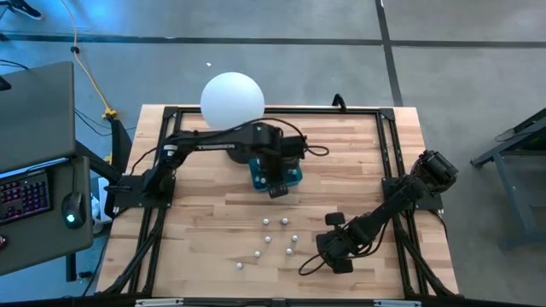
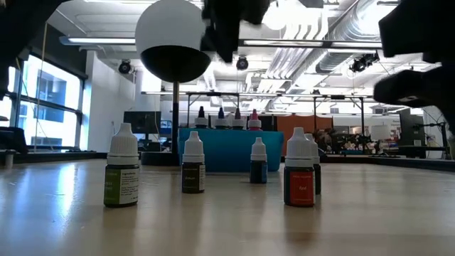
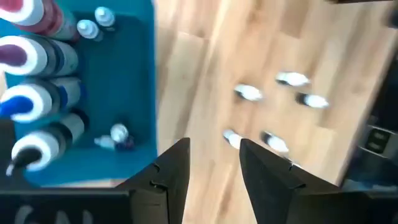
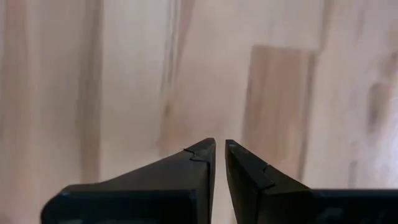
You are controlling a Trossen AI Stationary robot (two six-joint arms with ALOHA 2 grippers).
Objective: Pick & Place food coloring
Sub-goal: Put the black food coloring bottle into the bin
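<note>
Left gripper over the tray's edge, fingers apart and empty; loose food coloring bottles on the worktop.

In the tray stand four capped bottles in a row, with smaller ones beside them on the tray floor. Out on the wood, well apart from the tray, a scatter of small bottles stands upright; the low view shows a green-labelled one and a red-labelled one. The right gripper rests low near that scatter, fingers closed on nothing. A white globe sits behind the tray.
</note>
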